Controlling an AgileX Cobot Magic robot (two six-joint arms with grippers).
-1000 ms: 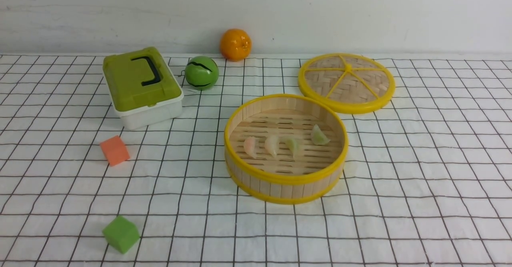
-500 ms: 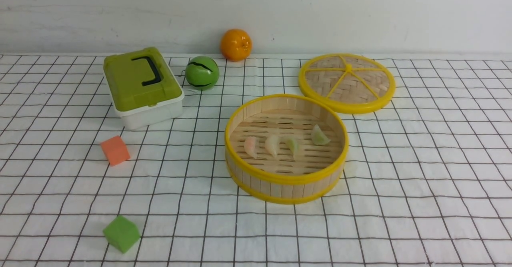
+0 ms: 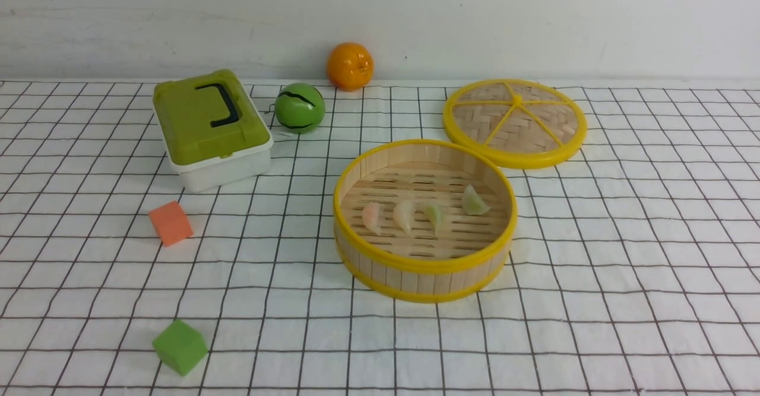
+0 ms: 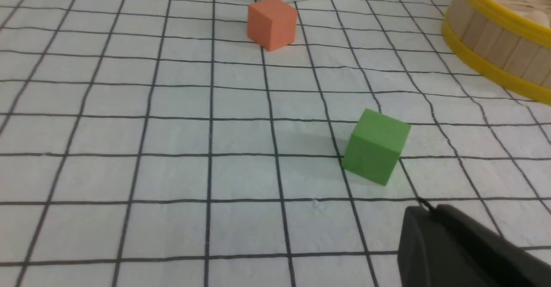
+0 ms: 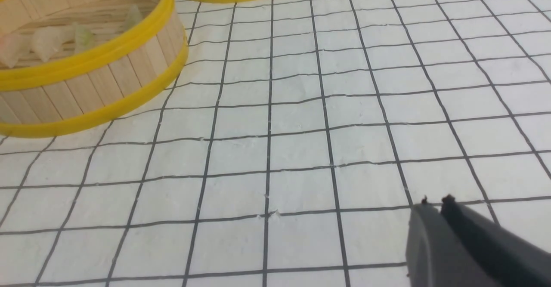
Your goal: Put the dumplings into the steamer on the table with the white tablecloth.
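Four dumplings lay in a loose row on the slatted floor of the steamer, which stood on the desk covered by the white tablecloth. The woven lid rested flat just behind the steamer to the right. The left pincer hung closed and empty above the cloth, near the green cube, with the orange cube farther off. The right pincer had its tips together, holding nothing, well apart from the steamer. A green-lidded box, a green ball and an orange sat at the back.
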